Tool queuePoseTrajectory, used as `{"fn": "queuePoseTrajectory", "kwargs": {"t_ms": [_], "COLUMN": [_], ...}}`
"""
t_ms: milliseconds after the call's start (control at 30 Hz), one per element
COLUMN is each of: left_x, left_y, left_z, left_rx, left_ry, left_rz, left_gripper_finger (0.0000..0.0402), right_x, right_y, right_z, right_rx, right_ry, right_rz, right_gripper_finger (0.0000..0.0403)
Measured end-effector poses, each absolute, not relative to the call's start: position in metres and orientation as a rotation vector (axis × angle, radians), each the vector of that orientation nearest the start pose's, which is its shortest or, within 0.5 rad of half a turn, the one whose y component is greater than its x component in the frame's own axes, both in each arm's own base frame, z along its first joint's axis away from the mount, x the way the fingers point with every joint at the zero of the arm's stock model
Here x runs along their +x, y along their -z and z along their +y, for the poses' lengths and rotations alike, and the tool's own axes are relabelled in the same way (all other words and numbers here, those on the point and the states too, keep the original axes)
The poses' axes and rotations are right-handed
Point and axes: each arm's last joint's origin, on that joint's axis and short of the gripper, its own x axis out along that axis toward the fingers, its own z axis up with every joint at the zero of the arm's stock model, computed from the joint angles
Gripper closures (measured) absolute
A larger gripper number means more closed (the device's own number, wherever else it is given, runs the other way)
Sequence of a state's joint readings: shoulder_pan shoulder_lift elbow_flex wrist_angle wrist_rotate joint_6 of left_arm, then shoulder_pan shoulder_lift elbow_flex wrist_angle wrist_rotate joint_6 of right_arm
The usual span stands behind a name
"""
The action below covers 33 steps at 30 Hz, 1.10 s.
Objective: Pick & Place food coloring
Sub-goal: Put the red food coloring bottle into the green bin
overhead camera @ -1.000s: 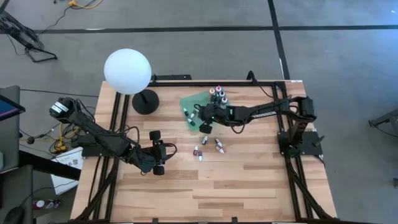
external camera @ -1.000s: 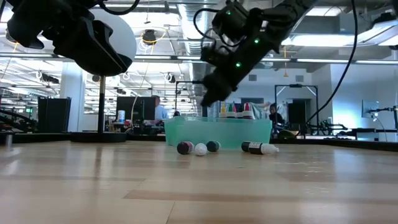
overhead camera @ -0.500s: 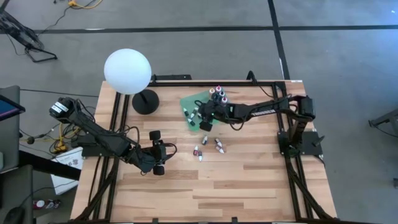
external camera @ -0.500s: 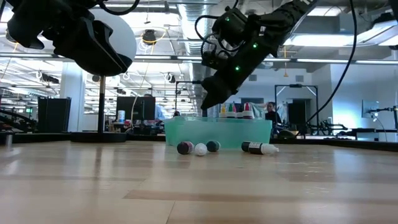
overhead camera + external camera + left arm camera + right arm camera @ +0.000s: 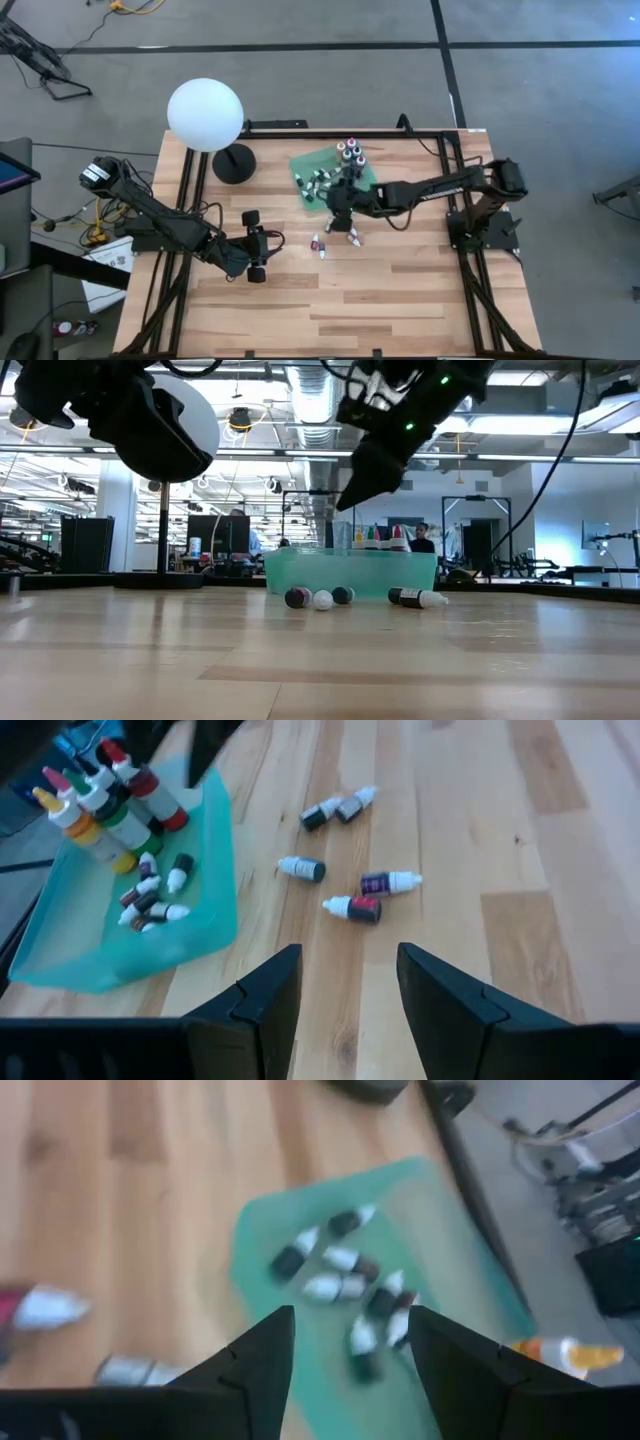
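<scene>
The food coloring is partly in the flat green tray (image 5: 305, 162) and partly on the table. Tall bottles (image 5: 350, 154) stand upright at the tray's far side, and small white-tipped droppers (image 5: 345, 1285) lie on its floor. Several more droppers (image 5: 352, 907) lie on their sides on the wood just near the tray (image 5: 120, 935). My right gripper (image 5: 338, 208) hangs open over the tray's near edge, above the droppers, and holds nothing. My left gripper (image 5: 262, 244) waits open at mid-left, raised off the table, facing the loose droppers.
A white globe lamp (image 5: 205, 114) with a dark round base (image 5: 233, 163) stands at the far left, close to the tray. A black frame (image 5: 185, 200) runs along the table's edges. Bare wood lies toward the near edge.
My right gripper has risen from low over the tray and swung toward the table's near edge. It now hangs above the tray's near rim. The droppers on the table have not moved.
</scene>
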<state>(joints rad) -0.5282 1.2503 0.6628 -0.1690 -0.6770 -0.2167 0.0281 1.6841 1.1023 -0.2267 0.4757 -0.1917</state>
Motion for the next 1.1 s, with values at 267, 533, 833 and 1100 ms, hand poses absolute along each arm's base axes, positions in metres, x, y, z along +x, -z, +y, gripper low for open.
{"fn": "queuePoseTrajectory", "kwargs": {"t_ms": [267,533,833,1100], "left_x": [0.233,0.27,0.307,0.319], "left_y": [-0.198,-0.169,-0.145,-0.143], "left_z": [-0.115,-0.11,-0.078,-0.065], "left_rx": [0.262,0.288,0.059,-0.112], "left_ry": [-0.133,-0.098,-0.2,-0.275], "left_rz": [0.553,0.605,0.697,0.628], "left_gripper_finger": [0.0242,0.0242,0.0242,0.0242], "right_x": [0.326,0.299,0.276,0.267], "right_y": [-0.21,-0.187,-0.182,-0.184], "right_z": [0.039,0.07,0.096,0.11], "right_rx": [-0.357,-0.393,-0.389,-0.472], "right_ry": [0.312,0.421,0.507,0.544], "right_rz": [0.898,0.953,0.968,0.913], "right_gripper_finger": [0.0219,0.0225,0.0242,0.0255]}}
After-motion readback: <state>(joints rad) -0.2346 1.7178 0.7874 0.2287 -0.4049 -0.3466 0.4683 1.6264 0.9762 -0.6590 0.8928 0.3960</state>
